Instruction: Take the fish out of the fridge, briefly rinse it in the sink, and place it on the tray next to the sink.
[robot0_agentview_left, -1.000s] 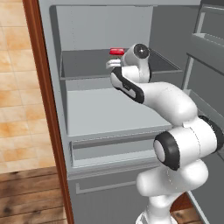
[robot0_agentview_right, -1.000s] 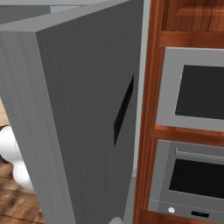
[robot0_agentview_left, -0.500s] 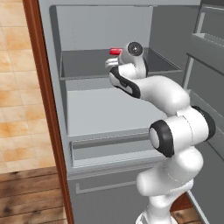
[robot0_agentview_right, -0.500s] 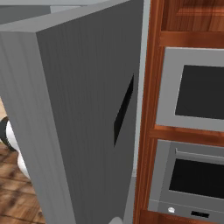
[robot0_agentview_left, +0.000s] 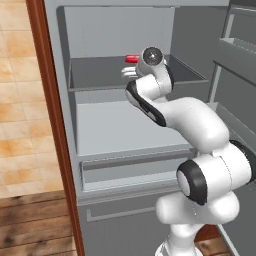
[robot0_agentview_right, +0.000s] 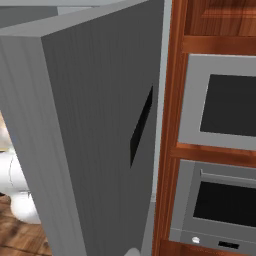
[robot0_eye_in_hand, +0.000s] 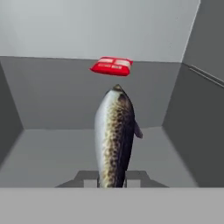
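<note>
My gripper (robot0_eye_in_hand: 112, 180) is shut on the fish (robot0_eye_in_hand: 114, 140), a dark speckled body with a pale side that sticks out from between the fingers toward the back of the fridge. In the left base view the gripper (robot0_agentview_left: 129, 73) reaches into the upper shelf space of the open fridge (robot0_agentview_left: 115, 135), and the hand hides the fish there. The sink and the tray are out of view.
A flat red packet (robot0_eye_in_hand: 111, 66) lies at the back of the same shelf (robot0_agentview_left: 132, 59), beyond the fish. The open fridge door (robot0_agentview_right: 90, 125) stands to my right with door bins (robot0_agentview_left: 240, 50). Wall ovens (robot0_agentview_right: 220, 105) sit in wood cabinetry further right.
The jaws have shut on the fish. The hand stays at the upper shelf while the elbow and forearm have swung down and slightly to the right.
</note>
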